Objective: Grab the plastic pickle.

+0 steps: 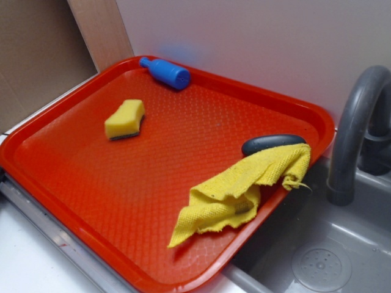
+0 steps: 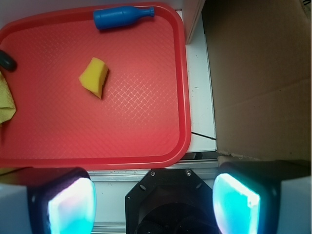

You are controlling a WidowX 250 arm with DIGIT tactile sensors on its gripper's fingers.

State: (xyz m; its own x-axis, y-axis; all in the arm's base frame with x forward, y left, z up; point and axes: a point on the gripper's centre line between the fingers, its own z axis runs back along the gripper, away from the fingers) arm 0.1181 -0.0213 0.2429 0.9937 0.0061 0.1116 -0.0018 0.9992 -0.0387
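The plastic pickle (image 1: 273, 144) is a dark, almost black oval lying near the right rim of the red tray (image 1: 183, 152), its lower edge tucked under a yellow cloth (image 1: 244, 189). The wrist view catches only one end of the pickle (image 2: 7, 60), at the left border. My gripper (image 2: 153, 202) hovers high over the tray's near edge, far from the pickle. Its two cyan-lit pads (image 2: 73, 207) stand wide apart with nothing between them. The exterior view does not show the gripper.
A blue bottle (image 1: 166, 72) lies at the tray's far rim and a yellow sponge (image 1: 125, 119) sits left of centre. A grey faucet (image 1: 357, 122) and a sink (image 1: 317, 256) stand right of the tray. Cardboard (image 2: 263, 73) borders the other side.
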